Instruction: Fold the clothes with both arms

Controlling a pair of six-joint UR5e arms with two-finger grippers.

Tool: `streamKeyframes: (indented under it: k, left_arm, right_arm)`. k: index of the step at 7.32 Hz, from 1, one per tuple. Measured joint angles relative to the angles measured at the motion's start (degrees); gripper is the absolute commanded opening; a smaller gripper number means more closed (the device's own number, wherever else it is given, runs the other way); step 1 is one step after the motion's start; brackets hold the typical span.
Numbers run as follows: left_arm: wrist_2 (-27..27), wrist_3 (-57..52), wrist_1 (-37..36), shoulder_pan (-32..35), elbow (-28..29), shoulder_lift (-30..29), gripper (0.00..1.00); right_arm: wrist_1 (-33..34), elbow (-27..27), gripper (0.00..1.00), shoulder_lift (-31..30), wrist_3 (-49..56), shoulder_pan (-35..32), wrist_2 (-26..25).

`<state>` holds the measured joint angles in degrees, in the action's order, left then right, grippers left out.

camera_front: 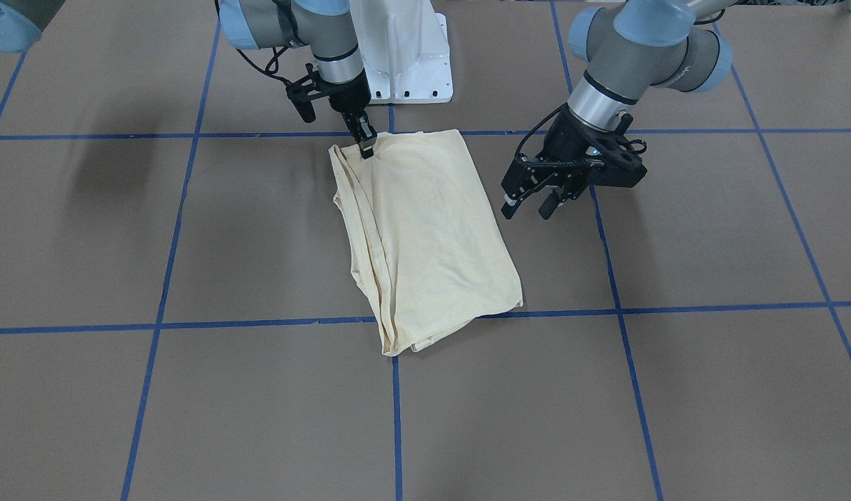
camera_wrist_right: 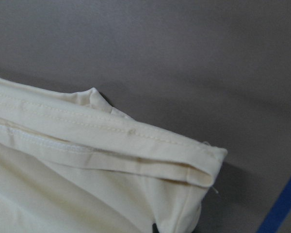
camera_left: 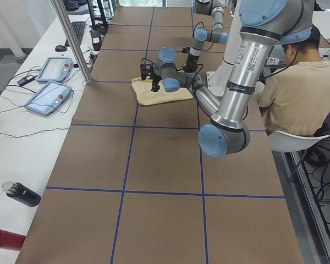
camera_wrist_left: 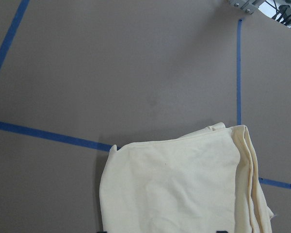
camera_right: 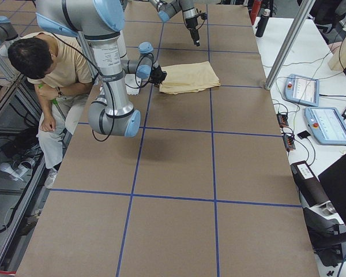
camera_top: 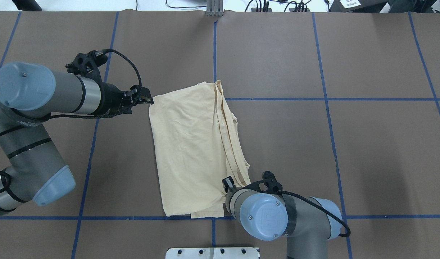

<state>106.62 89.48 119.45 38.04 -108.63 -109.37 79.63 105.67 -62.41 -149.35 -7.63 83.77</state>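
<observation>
Pinching T-shirt (camera_front: 432,229) corner, right fingers (camera_front: 367,147) narrow, left fingers (camera_front: 550,203) wide in front view.

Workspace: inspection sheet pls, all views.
Surface: brown table, blue tape grid.
Job's things: shirt folded to a rough rectangle, lying flat, print not visible.
Clutter: nothing seen.
Grippers: left tool open, beside the shirt, holding nothing; right tool looks shut on the shirt's corner nearest the base.
Cables: black cable looped at each wrist, off the shirt.
Surroundings: seated operator by the base; pendants and bottle on the side bench.
</observation>
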Motion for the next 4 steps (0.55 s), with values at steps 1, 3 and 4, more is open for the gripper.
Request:
streamKeyframes:
  k: [1, 3, 4]
  left_arm:
    - [-0.3, 4.9, 0.0, -2.8, -2.0, 1.6, 0.80]
    - [-4.2, 19.3, 0.2, -12.1, -7.2, 7.1, 0.80]
    - [-8.1, 28.1, 0.3, -17.7, -8.3, 8.2, 0.80]
  right_arm:
    - [1.4, 0.9, 0.00, 0.1, -0.8, 1.2, -0.5]
    - [2.8, 1.7, 0.00, 0.0, -1.1, 1.9, -0.8]
    - [2.9, 1.8, 0.00, -0.1, -1.1, 1.9, -0.8]
